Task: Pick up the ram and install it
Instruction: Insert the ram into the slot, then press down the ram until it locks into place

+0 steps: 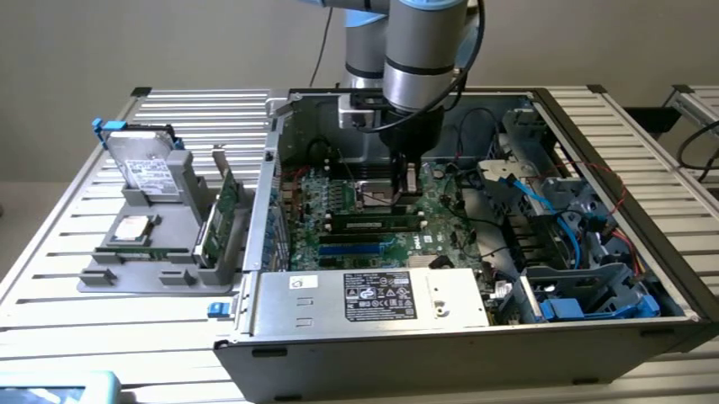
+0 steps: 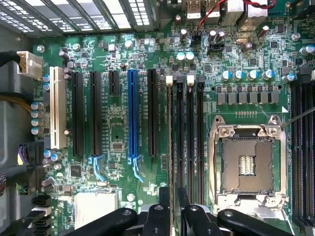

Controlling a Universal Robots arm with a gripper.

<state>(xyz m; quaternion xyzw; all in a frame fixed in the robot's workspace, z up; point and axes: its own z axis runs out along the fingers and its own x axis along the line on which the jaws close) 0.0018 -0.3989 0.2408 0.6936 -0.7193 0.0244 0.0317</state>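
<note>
Nearest, on the metal power supply [image 1: 371, 295]: white label [image 1: 380, 296], print too small to read. Beyond, deep in the open case [image 1: 450, 349], gripper [image 2: 173, 214] part open and empty over the long black memory slots [image 2: 190, 137] beside the square CPU socket [image 2: 247, 164]. Above, grey arm [image 1: 425, 50] reaching straight down.

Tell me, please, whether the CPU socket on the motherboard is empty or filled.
Empty: the CPU socket shows its bare contact grid inside the metal frame, with no chip or cooler on it.
</note>
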